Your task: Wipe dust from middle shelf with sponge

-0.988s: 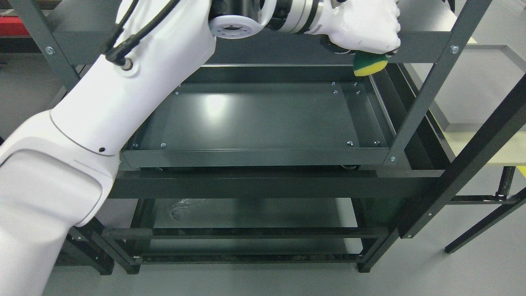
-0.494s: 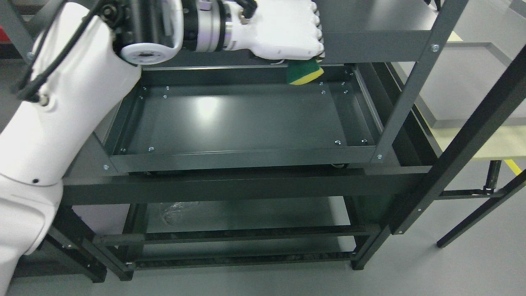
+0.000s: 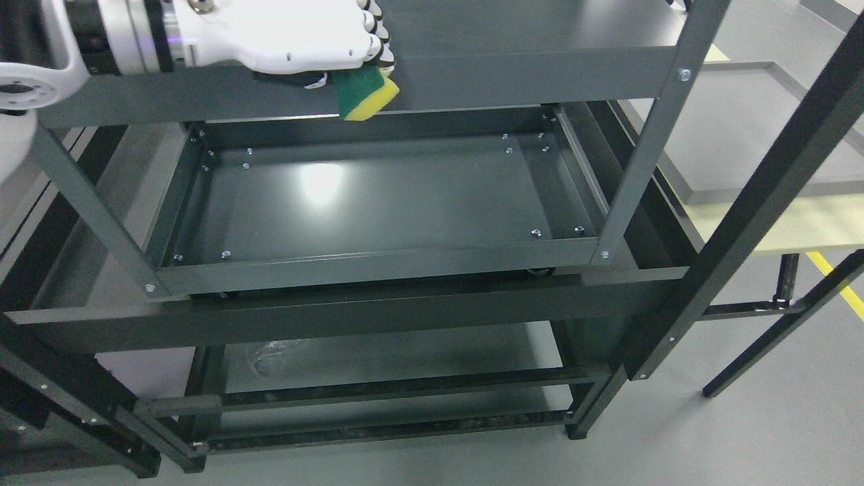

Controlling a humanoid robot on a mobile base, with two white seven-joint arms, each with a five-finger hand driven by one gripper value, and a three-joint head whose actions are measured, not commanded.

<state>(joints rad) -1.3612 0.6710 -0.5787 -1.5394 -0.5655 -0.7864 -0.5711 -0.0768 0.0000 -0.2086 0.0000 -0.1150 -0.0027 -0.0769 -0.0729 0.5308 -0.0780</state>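
Observation:
My left hand, white, comes in from the upper left and is shut on a green and yellow sponge. The sponge hangs below the fingers in front of the top shelf's front rail, above the back edge of the dark grey middle shelf tray. It is not touching the tray floor. The tray is shallow with raised walls and small bolts in its corners. My right hand is out of view.
Grey uprights frame the shelf at right and at left. A black diagonal post stands to the right. A lower shelf shows beneath. A pale table lies at the right.
The camera has shifted, so the whole shelf sits differently in the picture. My left hand with the sponge has moved from the shelf's right side to the left, and most of the arm has left the view.

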